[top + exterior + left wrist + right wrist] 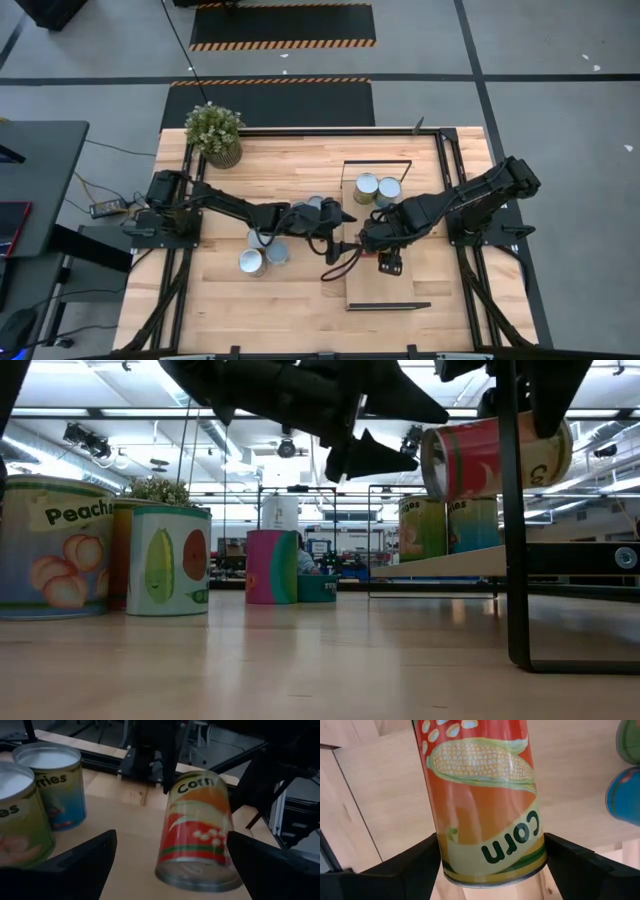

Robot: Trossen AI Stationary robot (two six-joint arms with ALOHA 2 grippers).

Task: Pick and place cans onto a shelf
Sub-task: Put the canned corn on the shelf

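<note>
The corn can [482, 800] is gripped between the fingers of the right end effector [385, 262] and is held tilted, with its long axis far from upright, above the shelf [380, 290]. 2 cans [377, 189] are already standing at the far end of the shelf. The left end effector [335, 215] is kept wide open and empty just beside it, with more cans [262, 257] on the surface below that arm.

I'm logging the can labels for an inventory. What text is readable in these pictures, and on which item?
"Corn": on the orange corn can held in the right gripper, above the shelf.
"Peach...": cut off, on the peach can at the low view's left edge.
"...ries": partly hidden, on the blue can on the shelf.
Other cans: print unreadable.
</note>
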